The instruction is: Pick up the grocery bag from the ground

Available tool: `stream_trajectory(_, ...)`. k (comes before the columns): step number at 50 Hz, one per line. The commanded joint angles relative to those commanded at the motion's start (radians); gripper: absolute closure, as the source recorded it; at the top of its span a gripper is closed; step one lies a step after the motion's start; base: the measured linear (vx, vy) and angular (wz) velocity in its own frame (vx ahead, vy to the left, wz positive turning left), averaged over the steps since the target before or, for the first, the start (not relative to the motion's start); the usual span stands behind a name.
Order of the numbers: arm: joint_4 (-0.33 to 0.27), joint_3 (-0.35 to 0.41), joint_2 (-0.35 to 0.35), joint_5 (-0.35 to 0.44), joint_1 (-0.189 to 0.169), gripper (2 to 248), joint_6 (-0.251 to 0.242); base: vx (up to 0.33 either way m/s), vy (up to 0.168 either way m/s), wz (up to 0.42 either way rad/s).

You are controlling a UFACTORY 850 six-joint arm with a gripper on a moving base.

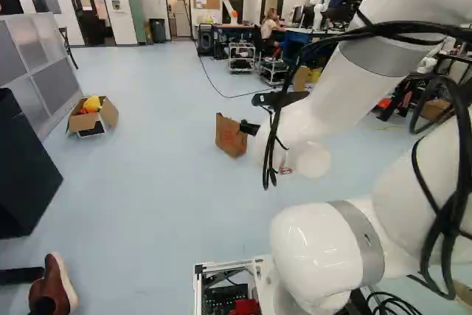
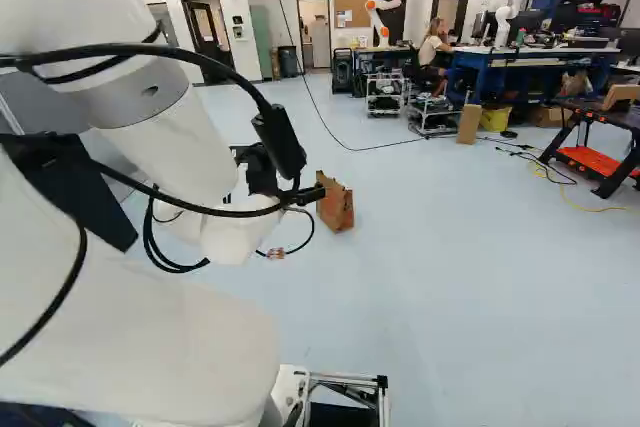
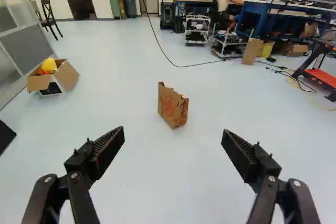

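The hand (image 1: 249,128) has its two fingers spread wide apart, well short of the brown paper bag (image 3: 172,106). The bag stands on the floor (image 3: 121,85) ahead of them, its face bearing a round reddish print, too small to read.

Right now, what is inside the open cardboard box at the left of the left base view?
A yellow item shows at the top of the open box, with something orange-red beside it. Anything deeper is hidden by them and the cardboard walls.
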Motion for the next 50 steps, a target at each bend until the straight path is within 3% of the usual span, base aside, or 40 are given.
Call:
stream_trajectory(27, 0.0, 0.0, 0.0, 0.0, 0.0, 3, 0.0, 0.034, 0.006, 0.007)
stream_trajectory(50, 0.0, 0.0, 0.0, 0.0, 0.0, 3, 0.0, 0.178, -0.063, -0.003)
